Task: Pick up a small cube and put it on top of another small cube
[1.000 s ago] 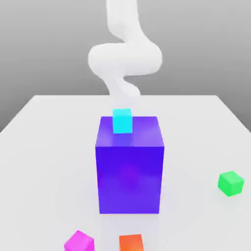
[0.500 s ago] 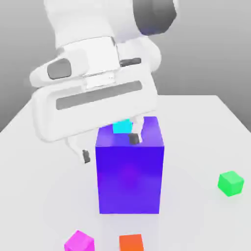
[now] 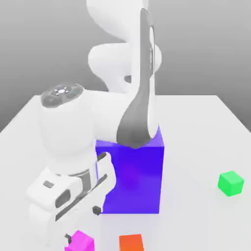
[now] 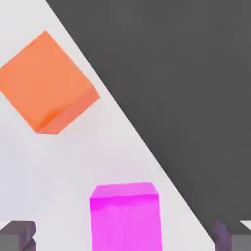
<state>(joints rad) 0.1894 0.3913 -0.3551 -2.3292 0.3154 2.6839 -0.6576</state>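
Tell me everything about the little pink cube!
The little pink cube is bright magenta, plain and smooth, with flat faces and sharp edges. It sits flat on the white table near the front edge, beside the orange cube but apart from it. In the hand view it lies between the two dark fingertips of the open pincer, which is still above it; nothing grips it yet.

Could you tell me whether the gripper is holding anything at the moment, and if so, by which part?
Nothing is held. The gripper is open above the magenta cube, its fingertips standing clear of the cube's sides.
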